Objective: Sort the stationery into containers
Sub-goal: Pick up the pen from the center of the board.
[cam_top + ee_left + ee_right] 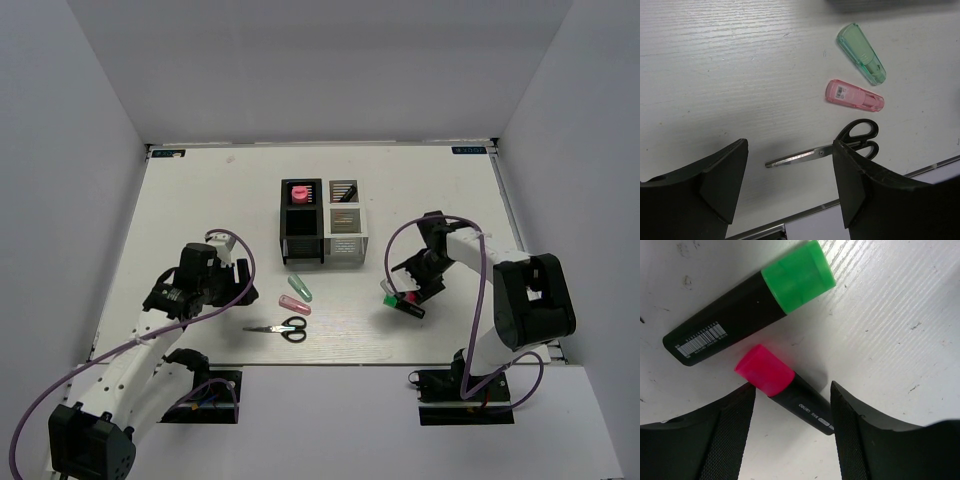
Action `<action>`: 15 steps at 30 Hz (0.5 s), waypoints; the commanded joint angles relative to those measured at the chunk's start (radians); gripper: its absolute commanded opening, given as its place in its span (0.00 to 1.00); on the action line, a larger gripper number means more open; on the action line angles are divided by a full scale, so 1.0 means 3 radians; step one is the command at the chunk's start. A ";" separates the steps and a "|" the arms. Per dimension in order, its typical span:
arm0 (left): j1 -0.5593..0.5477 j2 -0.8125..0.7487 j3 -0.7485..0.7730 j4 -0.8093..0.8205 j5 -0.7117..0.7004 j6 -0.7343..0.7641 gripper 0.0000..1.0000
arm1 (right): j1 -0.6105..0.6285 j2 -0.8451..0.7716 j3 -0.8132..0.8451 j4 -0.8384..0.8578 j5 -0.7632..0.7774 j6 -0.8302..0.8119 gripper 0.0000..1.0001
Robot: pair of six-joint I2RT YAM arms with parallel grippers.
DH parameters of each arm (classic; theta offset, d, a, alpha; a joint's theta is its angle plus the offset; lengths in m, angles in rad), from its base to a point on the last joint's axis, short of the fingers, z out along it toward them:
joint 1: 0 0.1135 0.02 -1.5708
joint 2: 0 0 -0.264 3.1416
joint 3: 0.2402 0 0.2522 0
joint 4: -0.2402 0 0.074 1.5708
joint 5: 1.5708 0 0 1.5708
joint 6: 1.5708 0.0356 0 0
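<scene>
Nearest the arm bases, the black-handled scissors (pixel 281 328) (pixel 840 147) lie flat on the white table (pixel 200 200), on the near side of the organiser boxes (pixel 320 222). Their long axis runs left to right, with the blades pointing left and the handles to the right. The left gripper (pixel 238 277) (pixel 790 165) hangs over them with its jaws spread and nothing between them. To the near right of the boxes, the right gripper (pixel 408 296) (pixel 792 405) is also spread wide, straddling the pink-capped highlighter (pixel 782 387) without visibly pinching it; its cap points away from the fingers. Just beside it lies the green-capped highlighter (pixel 388 299) (pixel 750 305), set roughly crosswise to the first, with its cap pointing left toward the boxes. Between the scissors and the boxes the pink capsule piece (pixel 294 305) (pixel 855 95) lies on a slant, and the pale green capsule piece (pixel 300 287) (pixel 861 54) lies slanted too, closer to the boxes. In the far left black box stands the pink tube (pixel 300 193). A dark item leans in the far right pale box (pixel 343 192).
</scene>
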 commanded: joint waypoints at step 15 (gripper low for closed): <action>0.0016 0.0007 0.0077 -0.0039 -0.0088 0.0031 0.79 | 0.0001 0.0492 0.0279 -0.0281 0.0137 -0.1365 0.53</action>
